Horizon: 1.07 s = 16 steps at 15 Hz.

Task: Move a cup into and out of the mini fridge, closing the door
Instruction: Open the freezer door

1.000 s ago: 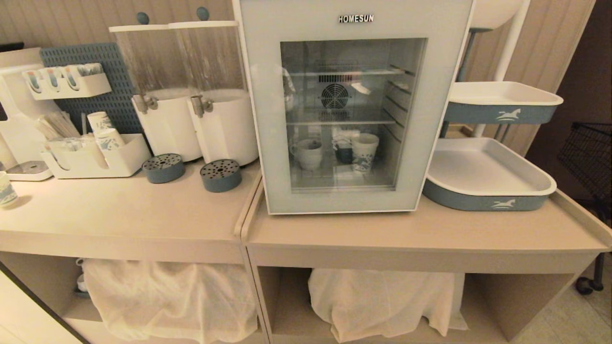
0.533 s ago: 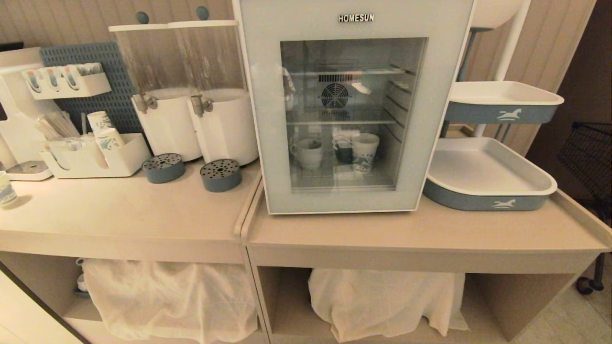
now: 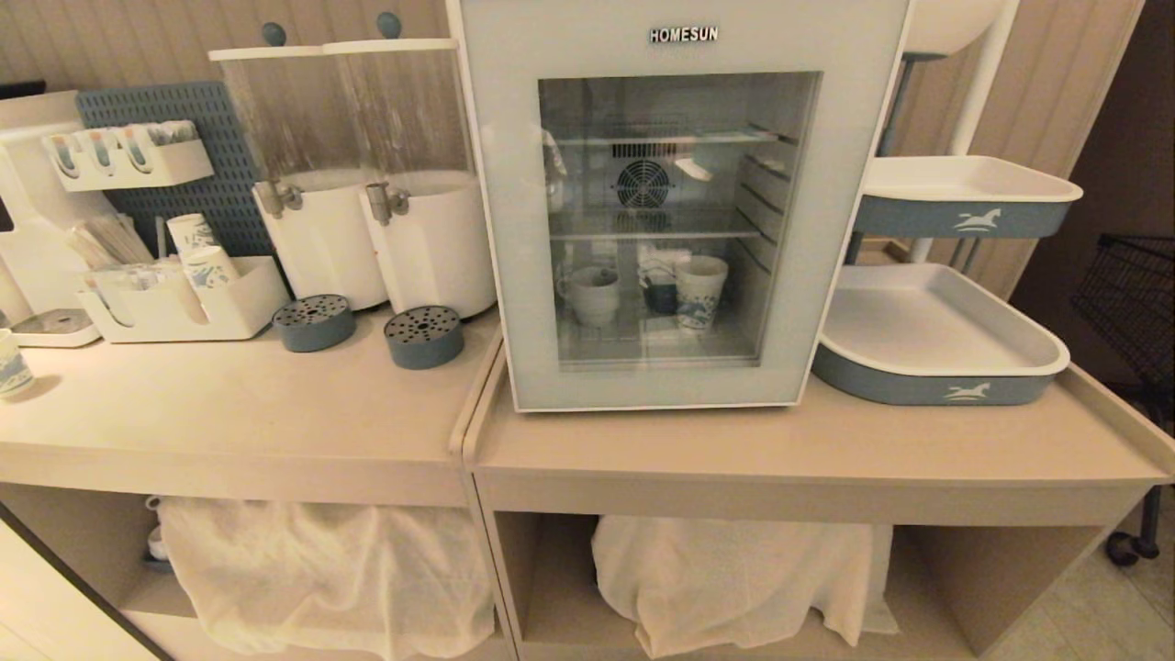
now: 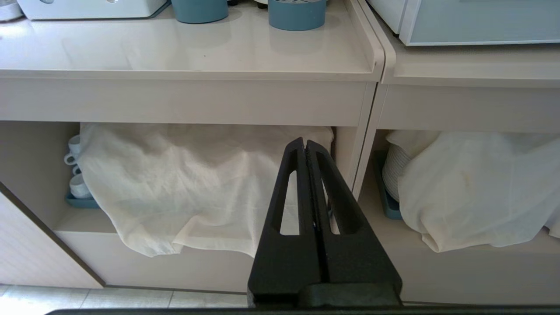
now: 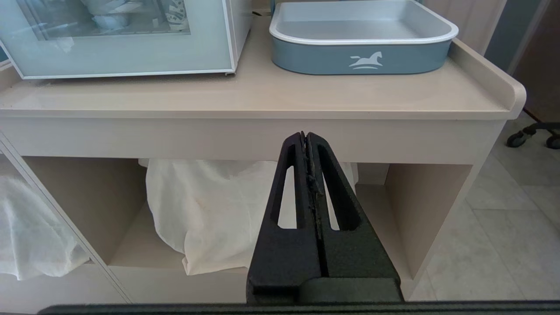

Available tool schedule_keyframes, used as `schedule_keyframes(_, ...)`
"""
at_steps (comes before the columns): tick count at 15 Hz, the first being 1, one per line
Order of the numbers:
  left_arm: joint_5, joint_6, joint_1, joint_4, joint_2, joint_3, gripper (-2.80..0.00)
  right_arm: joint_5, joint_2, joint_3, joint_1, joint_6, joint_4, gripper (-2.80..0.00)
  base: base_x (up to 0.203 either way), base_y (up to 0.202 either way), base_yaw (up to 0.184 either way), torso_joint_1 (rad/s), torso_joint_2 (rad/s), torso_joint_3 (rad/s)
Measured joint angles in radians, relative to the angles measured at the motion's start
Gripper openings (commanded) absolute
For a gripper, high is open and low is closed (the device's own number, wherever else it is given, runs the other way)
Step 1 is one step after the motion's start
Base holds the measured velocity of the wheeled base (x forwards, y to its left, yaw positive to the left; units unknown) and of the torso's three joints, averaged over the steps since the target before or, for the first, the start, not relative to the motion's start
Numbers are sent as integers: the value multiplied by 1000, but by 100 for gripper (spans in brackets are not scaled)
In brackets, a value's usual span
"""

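Three cups sat behind the mini fridge's [image 3: 675, 202] closed glass door [image 3: 679, 55]; both grippers' [image 4: 305, 146] [image 5: 305, 139] black fingers pressed together, empty.

Two clear-topped dispensers [image 3: 363, 174] on left counter [image 3: 229, 404], blue-grey round drip cups [image 3: 424, 337] before them. White organizer [image 3: 184, 308] holding patterned paper cups. Stacked grey-blue trays [image 3: 936, 344] at right. Pale cloths [image 3: 321, 578] draped over lower shelves, possibly covering crockery.
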Motion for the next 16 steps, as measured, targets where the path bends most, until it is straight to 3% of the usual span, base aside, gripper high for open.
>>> schedule_keyframes(4,1,31,0,5,0,-2,-280,0,1,0,0,0,1,-280,0,0,0,0,0,0)
schedule_keyframes(11,3,31,0,4,0,-3,-280,0,1,0,0,1,1,-280,0,0,0,0,0,0)
schedule_keyframes(13,9,32,0,30,2,-71,-280,0,0,0,0,1,4,-280,0,0,0,0,0,0)
schedule_keyframes(16,9,30,0,184,24,-335,-280,0,1,0,0,0,5,-280,0,0,0,0,0,0)
